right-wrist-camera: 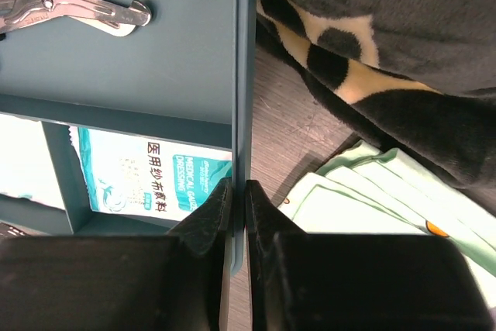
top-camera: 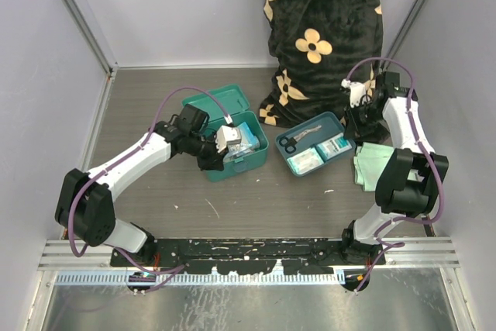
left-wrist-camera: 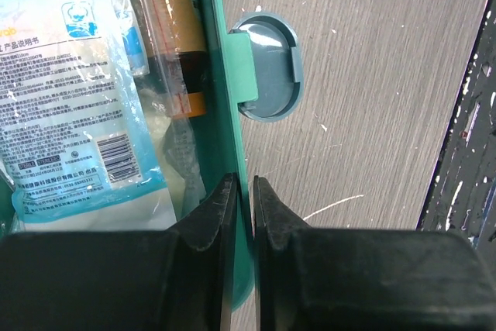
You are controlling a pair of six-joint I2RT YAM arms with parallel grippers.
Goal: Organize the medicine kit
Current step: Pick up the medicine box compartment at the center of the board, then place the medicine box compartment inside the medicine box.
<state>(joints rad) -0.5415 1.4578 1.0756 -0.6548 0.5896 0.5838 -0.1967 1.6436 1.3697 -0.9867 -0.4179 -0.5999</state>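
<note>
The medicine kit is a teal box standing open left of centre, its lid laid back. Inside lie a blue-and-white packet and a brown bottle in a clear bag. My left gripper is shut on the kit's front wall, just below the round latch. My right gripper is shut on the right wall of a flat blue divided tray, which holds metal scissors and dressing packets.
A folded pale green cloth lies right of the tray, under the right arm. A large black cushion with gold flowers leans at the back, touching the tray's far side. Grey walls close in both sides.
</note>
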